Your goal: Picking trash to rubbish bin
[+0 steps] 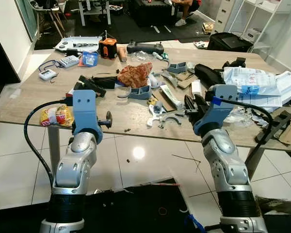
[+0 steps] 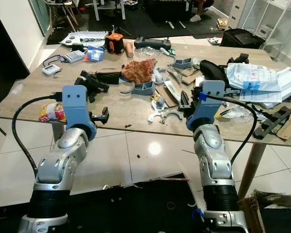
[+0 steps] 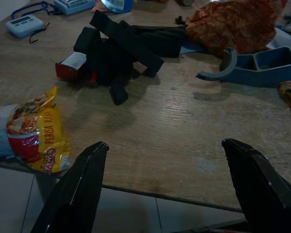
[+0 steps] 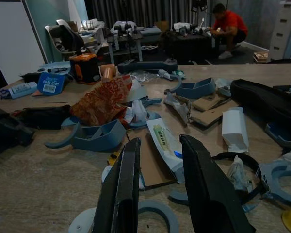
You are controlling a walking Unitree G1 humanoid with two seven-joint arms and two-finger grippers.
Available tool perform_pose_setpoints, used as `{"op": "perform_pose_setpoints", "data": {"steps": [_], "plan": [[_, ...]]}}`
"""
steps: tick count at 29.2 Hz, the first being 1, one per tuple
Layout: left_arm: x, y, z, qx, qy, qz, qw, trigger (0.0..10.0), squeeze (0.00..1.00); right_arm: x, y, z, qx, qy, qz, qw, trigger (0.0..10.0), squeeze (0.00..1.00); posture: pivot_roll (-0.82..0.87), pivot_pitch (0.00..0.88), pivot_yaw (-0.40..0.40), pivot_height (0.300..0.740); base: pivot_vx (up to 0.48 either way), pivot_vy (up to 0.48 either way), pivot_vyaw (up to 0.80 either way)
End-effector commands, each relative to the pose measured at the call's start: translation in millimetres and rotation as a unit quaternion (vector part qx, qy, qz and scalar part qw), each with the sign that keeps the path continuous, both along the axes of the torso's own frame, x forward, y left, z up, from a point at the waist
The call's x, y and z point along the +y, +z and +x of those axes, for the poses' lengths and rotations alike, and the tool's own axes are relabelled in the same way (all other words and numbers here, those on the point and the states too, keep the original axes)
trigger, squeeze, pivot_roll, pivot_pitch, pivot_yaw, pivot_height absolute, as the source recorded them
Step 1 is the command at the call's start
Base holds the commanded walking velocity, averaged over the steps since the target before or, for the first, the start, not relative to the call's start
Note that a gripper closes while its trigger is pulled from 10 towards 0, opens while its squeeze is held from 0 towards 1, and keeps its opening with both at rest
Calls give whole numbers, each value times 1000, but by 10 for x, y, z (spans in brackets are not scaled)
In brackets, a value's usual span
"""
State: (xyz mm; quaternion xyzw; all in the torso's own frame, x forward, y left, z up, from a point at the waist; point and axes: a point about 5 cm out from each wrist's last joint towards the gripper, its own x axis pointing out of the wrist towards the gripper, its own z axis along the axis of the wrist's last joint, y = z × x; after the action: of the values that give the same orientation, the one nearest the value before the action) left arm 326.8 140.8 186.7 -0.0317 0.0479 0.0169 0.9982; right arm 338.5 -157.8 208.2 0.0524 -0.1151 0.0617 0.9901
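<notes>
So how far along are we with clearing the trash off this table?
Nothing looks done yet: the yellow noodle packet and the crumpled red wrapper still lie on the table. Nothing is in hand: the left pincer is open by the table's near edge, and the right pincer is open over the clutter. All picking remains.

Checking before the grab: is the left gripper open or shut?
Open. The left gripper has its two black fingers spread wide above the table edge, holding nothing.
</notes>
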Motion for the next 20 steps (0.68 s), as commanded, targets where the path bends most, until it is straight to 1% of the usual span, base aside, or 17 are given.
{"op": "perform_pose_setpoints", "data": {"steps": [1, 16, 17, 20], "plan": [[7, 12, -14, -2, 2, -6, 1000, 10000, 0, 30, -29, -10, 9, 9, 6, 1000, 10000, 0, 1, 126, -9, 740, 424, 0, 0], [-17, 73, -8, -19, -4, -15, 1000, 10000, 0, 42, -25, -18, 9, 14, 10, 1000, 10000, 0, 0, 139, -8, 740, 461, 0, 0], [-19, 78, -6, -21, -6, -14, 1000, 10000, 0, 43, -22, -18, 8, 14, 11, 1000, 10000, 0, 0, 139, -8, 740, 341, 0, 0], [-29, 99, -4, -33, -8, -13, 999, 10000, 0, 44, -16, -15, 8, 15, 12, 1000, 10000, 0, 0, 141, -7, 740, 0, 0, 0]]}}
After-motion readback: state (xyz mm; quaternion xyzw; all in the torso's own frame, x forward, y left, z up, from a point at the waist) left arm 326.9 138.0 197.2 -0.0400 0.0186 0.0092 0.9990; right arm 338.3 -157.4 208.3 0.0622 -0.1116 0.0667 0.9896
